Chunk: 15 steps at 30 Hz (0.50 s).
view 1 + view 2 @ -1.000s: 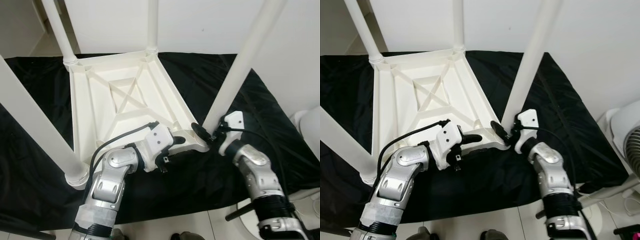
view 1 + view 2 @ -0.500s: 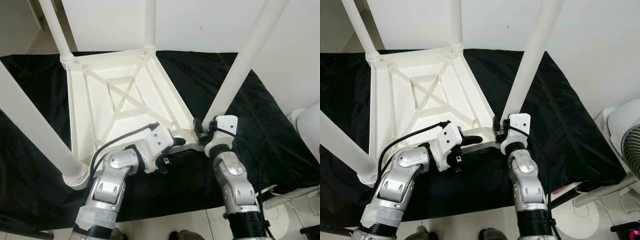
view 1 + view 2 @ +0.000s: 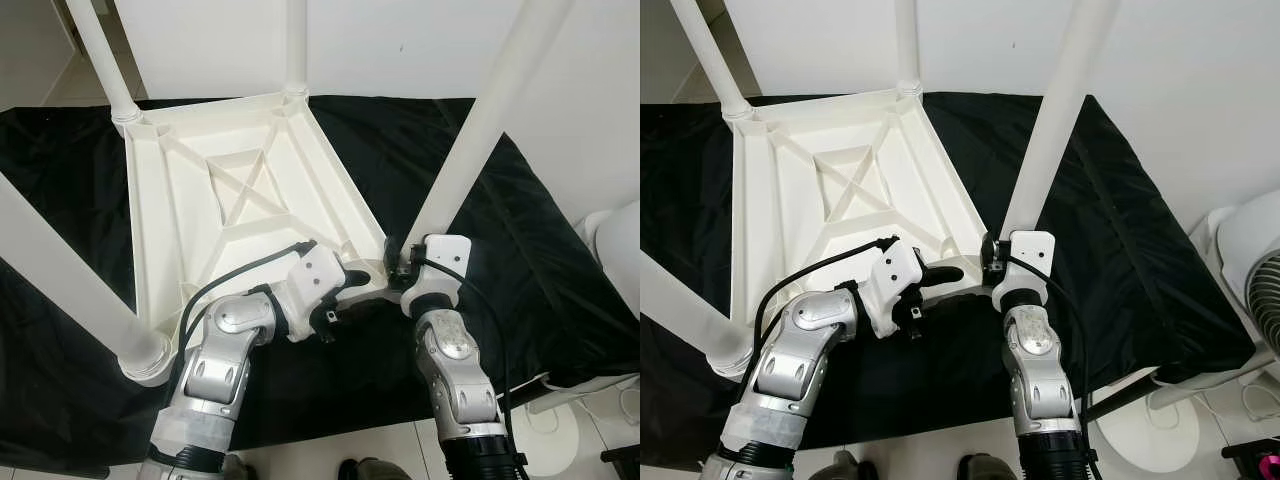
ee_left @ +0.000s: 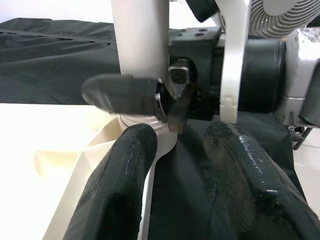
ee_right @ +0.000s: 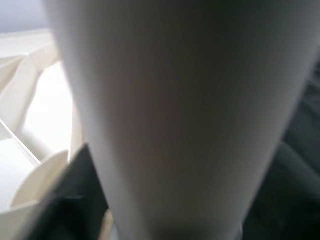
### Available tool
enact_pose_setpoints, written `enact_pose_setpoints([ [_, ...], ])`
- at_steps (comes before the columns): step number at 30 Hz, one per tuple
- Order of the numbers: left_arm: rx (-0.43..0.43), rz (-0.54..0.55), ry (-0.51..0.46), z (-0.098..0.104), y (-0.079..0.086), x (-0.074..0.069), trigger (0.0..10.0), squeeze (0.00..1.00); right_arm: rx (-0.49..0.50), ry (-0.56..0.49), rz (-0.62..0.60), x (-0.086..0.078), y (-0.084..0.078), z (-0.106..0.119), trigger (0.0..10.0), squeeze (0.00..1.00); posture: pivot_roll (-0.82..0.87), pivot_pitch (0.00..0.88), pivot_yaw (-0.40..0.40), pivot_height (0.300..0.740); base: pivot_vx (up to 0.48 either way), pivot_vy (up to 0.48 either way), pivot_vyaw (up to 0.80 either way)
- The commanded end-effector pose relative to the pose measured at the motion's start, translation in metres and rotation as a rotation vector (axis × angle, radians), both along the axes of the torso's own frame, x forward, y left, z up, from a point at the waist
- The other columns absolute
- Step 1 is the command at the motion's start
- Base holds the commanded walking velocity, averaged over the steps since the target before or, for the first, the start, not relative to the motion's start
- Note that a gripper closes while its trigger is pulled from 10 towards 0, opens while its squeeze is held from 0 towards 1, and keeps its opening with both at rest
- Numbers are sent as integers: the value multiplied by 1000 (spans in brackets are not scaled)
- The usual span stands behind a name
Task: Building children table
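A white plastic children's table (image 3: 180, 230) lies upside down on a black cloth, its four legs pointing up. My left gripper (image 3: 352, 284) is at the table's near rim by the near right corner, open around the rim, one black finger (image 4: 122, 190) on each side. My right gripper (image 3: 398, 262) is at the base of the near right leg (image 3: 480, 120), shut on it just above the corner socket. In the right wrist view that leg (image 5: 165, 115) is very close, with one dark finger (image 5: 75, 200) beside it.
The black cloth (image 3: 560, 250) covers a raised work table under the children's table. Three other legs stand up: near left (image 3: 60, 270), far left (image 3: 95, 50) and far middle (image 3: 296, 40). A white fan (image 3: 1250, 260) stands at the right. A white wall is behind.
My right arm has shifted a little and turned, and its gripper has gone from open beside the leg to shut on the leg's base. The left gripper has stayed open in place.
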<state>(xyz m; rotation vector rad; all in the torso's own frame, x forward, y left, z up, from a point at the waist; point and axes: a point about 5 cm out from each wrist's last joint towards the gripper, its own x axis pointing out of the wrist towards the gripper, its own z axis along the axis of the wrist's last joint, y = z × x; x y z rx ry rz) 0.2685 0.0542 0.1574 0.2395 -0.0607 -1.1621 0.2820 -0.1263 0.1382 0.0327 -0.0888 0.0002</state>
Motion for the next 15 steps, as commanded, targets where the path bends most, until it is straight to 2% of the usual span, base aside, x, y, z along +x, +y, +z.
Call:
enact_pose_setpoints([
  [1,-32,175,-23,1,3,8,10000,0,10,9,11,-3,0,-2,10000,1000,-102,79,7,740,0,0,0],
  [4,-34,177,-23,2,3,9,10000,0,-27,2,29,-4,-11,-4,10000,1000,-100,79,7,740,0,0,0],
  [5,-34,178,-23,2,4,9,10000,0,-45,1,59,-4,-18,-5,10000,0,-100,78,9,740,0,0,0],
  [7,-34,178,-23,3,4,9,10000,0,-56,1,81,-3,-23,-5,10000,0,-100,79,9,740,0,0,0],
  [8,-34,178,-23,3,4,9,10000,0,-69,-3,134,-3,-28,-5,10000,0,-101,80,12,740,0,0,0],
  [12,-35,178,-23,3,4,9,10000,0,-76,-6,166,-2,-30,-5,10000,0,-101,80,12,740,0,0,0],
  [14,-31,173,-23,3,4,9,10000,0,-145,-15,297,2,-38,-4,10000,0,-104,78,18,740,0,0,0],
  [15,-31,173,-23,3,4,9,10000,0,-145,-15,297,2,-38,-4,10000,0,-104,78,18,740,0,0,0],
])
